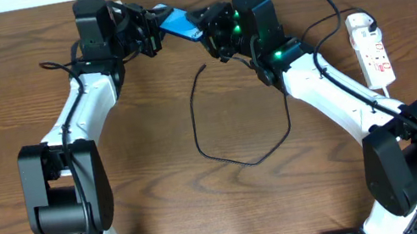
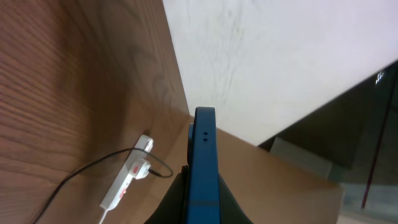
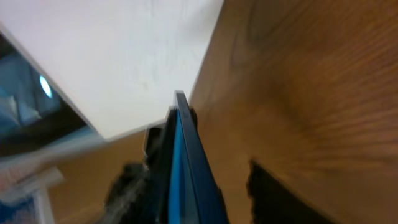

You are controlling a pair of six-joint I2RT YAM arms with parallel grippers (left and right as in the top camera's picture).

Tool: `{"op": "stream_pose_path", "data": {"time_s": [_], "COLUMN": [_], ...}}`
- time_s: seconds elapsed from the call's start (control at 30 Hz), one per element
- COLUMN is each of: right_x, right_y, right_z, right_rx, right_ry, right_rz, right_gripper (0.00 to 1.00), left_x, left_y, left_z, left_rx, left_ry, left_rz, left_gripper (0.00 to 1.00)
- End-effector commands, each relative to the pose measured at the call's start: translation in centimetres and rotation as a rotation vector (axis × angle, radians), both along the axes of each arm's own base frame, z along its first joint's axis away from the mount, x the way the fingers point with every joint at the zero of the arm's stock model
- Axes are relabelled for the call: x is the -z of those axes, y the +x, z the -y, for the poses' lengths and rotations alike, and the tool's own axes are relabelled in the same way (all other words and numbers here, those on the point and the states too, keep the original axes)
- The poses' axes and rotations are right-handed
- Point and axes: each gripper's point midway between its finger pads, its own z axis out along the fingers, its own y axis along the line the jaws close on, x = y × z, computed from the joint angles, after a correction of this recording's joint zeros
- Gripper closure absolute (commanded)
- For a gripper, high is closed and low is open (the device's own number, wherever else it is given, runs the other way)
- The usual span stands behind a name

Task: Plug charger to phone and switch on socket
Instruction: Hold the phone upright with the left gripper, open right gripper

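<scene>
— While both your arms reach across it, what is the biggest thing here?
— Brown wooden worktop (image 1: pixel 8 101); both my arms bend toward its 12 o'clock edge.
— The charger?
— From overhead the charger (image 1: pixel 197 132) is a thin black cable in an open loop near the middle of the wood. One end passes under my right arm at the loop's 2 o'clock, where I lose it.
— The socket?
— The socket (image 1: pixel 371 49) is a white strip with red markings, lying lengthwise at 3 o'clock, rounded end toward 12, well apart from the loop.
— Where is the phone?
— The phone (image 1: pixel 174 22) is at 12 o'clock between my two end effectors, blue face showing. My left end effector (image 1: pixel 156 30) is clamped on it: through the left wrist camera its blue edge stands straight up out of my grip. My right end effector (image 1: pixel 207 33) meets the phone's 4 o'clock end. That wrist picture is blurred; the phone shows edge-on, a dark finger (image 3: pixel 273 196) stands just apart at its 3 o'clock, and I cannot tell whether that end effector grips or gapes.
— Smallest?
— The charger's plug (image 1: pixel 204 67), loose on the wood at the loop's 11 o'clock, apart from the phone.
</scene>
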Motion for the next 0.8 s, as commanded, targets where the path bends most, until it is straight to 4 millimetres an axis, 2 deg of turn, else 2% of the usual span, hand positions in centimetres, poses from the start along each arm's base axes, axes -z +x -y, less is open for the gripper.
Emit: {"op": "stream_pose_path", "data": {"time_s": [0.0,0.07,0.23,0.37,0.53,0.77], "right_x": [-2.0,-1.7,-0.8,-0.4,-0.2,-0.3], "right_y": [0.1,0.6,1.5,1.1,-0.7,-2.9], "right_z": [0.6,1.8,4.8,5.6,4.3,0.8], "right_rx": [-0.068,-0.085,-0.167,-0.331,-0.494,-0.588], "right_ry": [-0.118,-0.193,-0.389,-0.521,-0.529,-0.500], "right_rz": [0.160,0.209,0.339,0.492,0.585,0.621], "right_gripper": [0.42,0.36,0.30,0.28,0.32,0.41], "left_x": [-1.9,-2.1,-2.9,-3.7,-4.4,-4.7], "left_y": [-0.7,-1.3,-2.9,-4.5,-6.3,-6.9], "left_z": [0.0,-0.1,-0.6,-1.1,-1.2,-1.1], "left_rx": [0.093,0.146,0.295,0.419,0.536,0.575], "left_ry": [0.016,0.024,0.059,0.074,0.069,0.067], "left_rz": [0.108,0.149,0.309,0.458,0.602,0.658], "left_gripper": [0.92,0.93,0.93,0.93,0.93,0.93]}}
